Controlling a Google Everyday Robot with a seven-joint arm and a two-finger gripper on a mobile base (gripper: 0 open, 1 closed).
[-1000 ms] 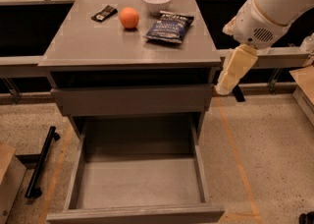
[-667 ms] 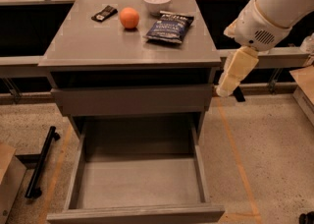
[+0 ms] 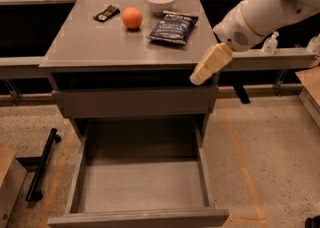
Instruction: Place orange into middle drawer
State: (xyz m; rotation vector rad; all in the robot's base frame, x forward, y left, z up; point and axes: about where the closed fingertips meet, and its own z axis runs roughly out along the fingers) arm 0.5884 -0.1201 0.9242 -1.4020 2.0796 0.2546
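Observation:
The orange (image 3: 132, 18) sits on the grey cabinet top (image 3: 90, 42), toward the back, left of centre. The middle drawer (image 3: 142, 192) is pulled wide open below, and its grey floor is bare. My gripper (image 3: 200, 74) hangs from the white arm at the cabinet's front right corner, pointing down and to the left. It is level with the cabinet top's front edge, well to the right of the orange and in front of it. Nothing shows in it.
A white bowl (image 3: 160, 1), a blue chip bag (image 3: 172, 27) and a dark snack bar (image 3: 106, 13) share the top with the orange. The shut top drawer panel (image 3: 135, 102) is above the open drawer. A black wheeled bar (image 3: 42, 164) lies on the floor at left.
My arm and gripper have moved left, from beside the cabinet's right side to its front right corner. The orange and the drawer have not moved.

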